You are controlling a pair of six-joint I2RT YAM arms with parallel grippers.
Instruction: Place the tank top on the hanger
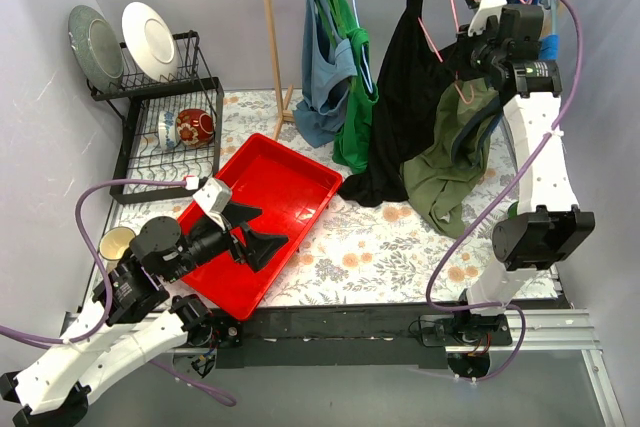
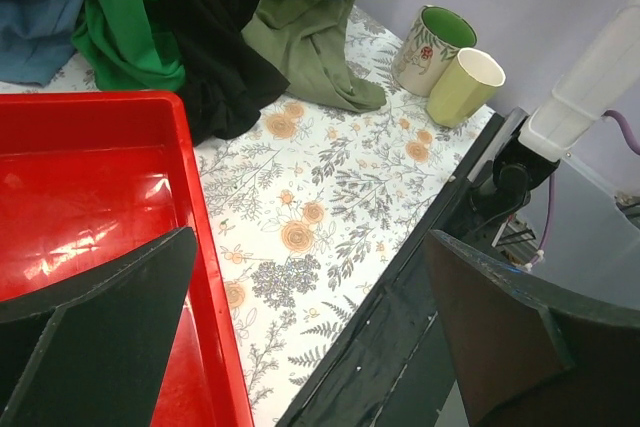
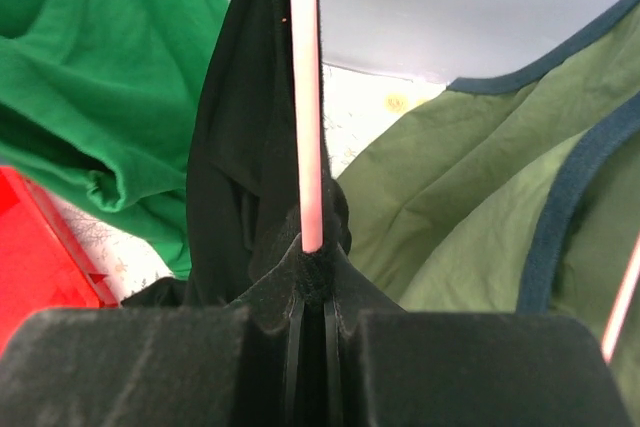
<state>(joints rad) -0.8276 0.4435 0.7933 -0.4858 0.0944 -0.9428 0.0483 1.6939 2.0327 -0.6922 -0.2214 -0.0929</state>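
Note:
The black tank top hangs from one arm of the pink wire hanger, and its hem trails onto the floral table. My right gripper is up by the clothes rail. In the right wrist view it is shut on a fold of the black top, right by the end of the hanger's pink wire. My left gripper is open and empty, well above the red tray; it also shows in the left wrist view. The top shows there too.
An olive green top, a bright green top and a blue top hang beside the black one. A red tray lies centre-left, and a dish rack with plates stands at the back left. Two mugs stand at the table's right edge.

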